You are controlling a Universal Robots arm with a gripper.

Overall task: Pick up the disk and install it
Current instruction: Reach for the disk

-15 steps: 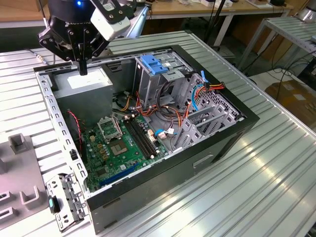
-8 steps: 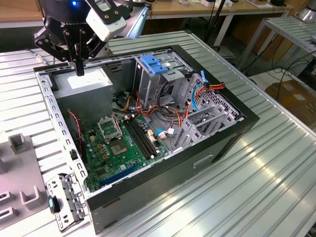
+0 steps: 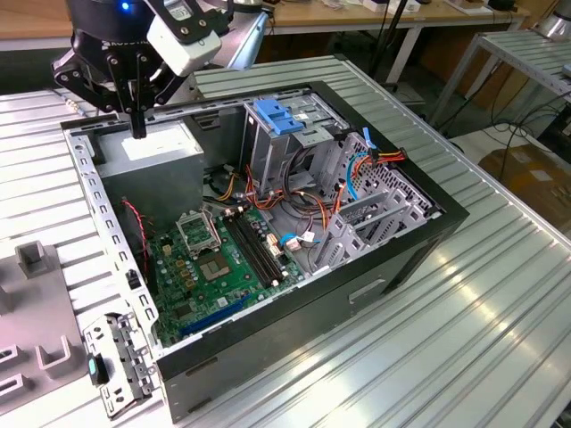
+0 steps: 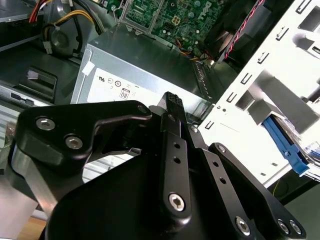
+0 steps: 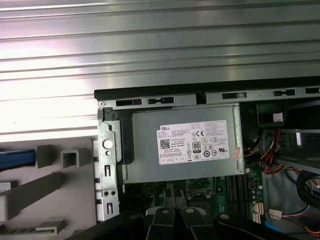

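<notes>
Fingers [image 4: 172,117] of the gripper [image 3: 138,127] are pressed together with nothing between them. They point straight down over the power supply [image 3: 147,147], the grey box with a white sticker in the back corner of the computer case [image 3: 357,294], on the exterior view's left. Whether the tips touch the box cannot be told.

The case lies open on its side on the ribbed metal desk [image 3: 464,348]. Inside it, the green circuit board [image 3: 223,267] covers the floor beside the power supply. A bare metal cage [image 3: 299,147] with a blue plastic tab [image 3: 278,116] stands along the far wall, with loose orange, red and blue cables [image 3: 357,165] next to it.

The disk [image 5: 15,157] is outside the case. Little more than its blue side rail shows, lying in a grey holder [image 5: 55,160] on the desk just beyond the case's perforated end panel [image 5: 107,170]. In the second wrist view the same blue rail sits past that panel, well apart from the fingertips.
</notes>
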